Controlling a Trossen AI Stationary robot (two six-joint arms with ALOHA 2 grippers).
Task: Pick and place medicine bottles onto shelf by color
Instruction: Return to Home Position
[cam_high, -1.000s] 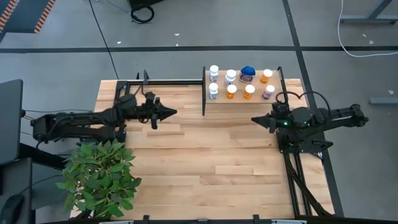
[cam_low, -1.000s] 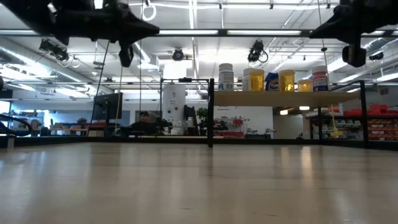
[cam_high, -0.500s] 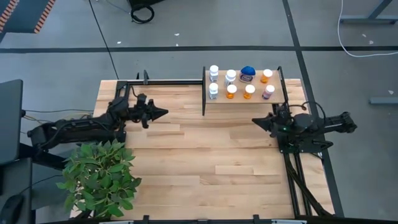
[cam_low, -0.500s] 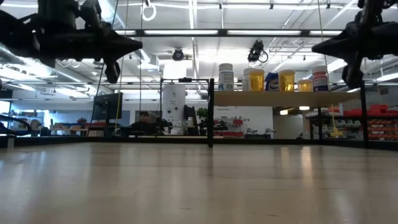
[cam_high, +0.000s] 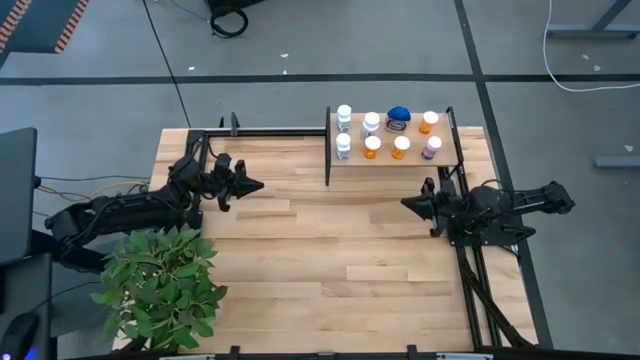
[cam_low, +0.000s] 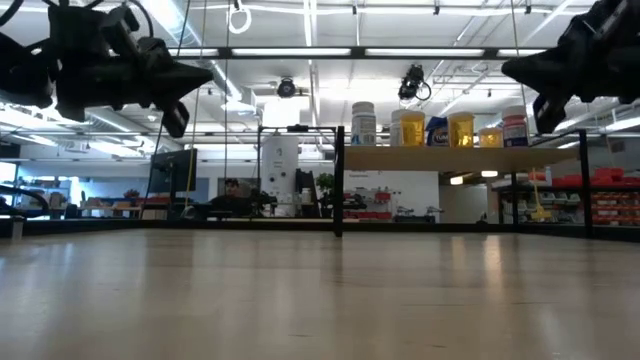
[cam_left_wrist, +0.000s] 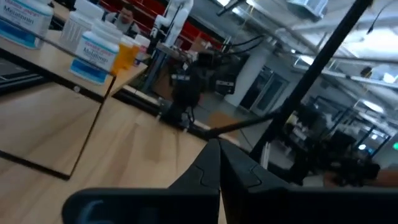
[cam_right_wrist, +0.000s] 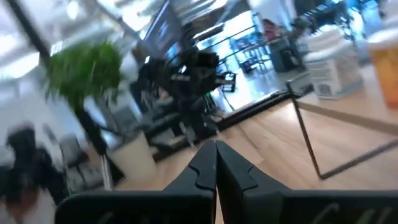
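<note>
The medicine bottles stand in two rows on the shelf (cam_high: 390, 160) at the table's far right: white ones (cam_high: 344, 146), orange ones (cam_high: 401, 146), a purple one (cam_high: 432, 148) and a squat blue one (cam_high: 399, 118). In the low view they stand on the raised shelf (cam_low: 440, 157). My left gripper (cam_high: 262, 184) hangs shut and empty over the table's left part, pointing toward the right edge. My right gripper (cam_high: 403, 203) hangs shut and empty near the right edge, in front of the shelf, pointing left. Both hang well above the tabletop (cam_low: 205, 72) (cam_low: 505, 68).
A green leafy plant (cam_high: 160, 285) stands at the near left corner, beside my left arm. A black rail (cam_high: 260, 131) runs along the far edge to the shelf's black frame. The wide middle and near part of the wooden tabletop (cam_high: 340, 260) lies bare.
Both grippers have sunk, still shut. My left gripper has drawn back toward the table's left edge as its arm swung. My right gripper has rolled about its own line and shifted a little toward the near edge. The bottles have stayed in place.
</note>
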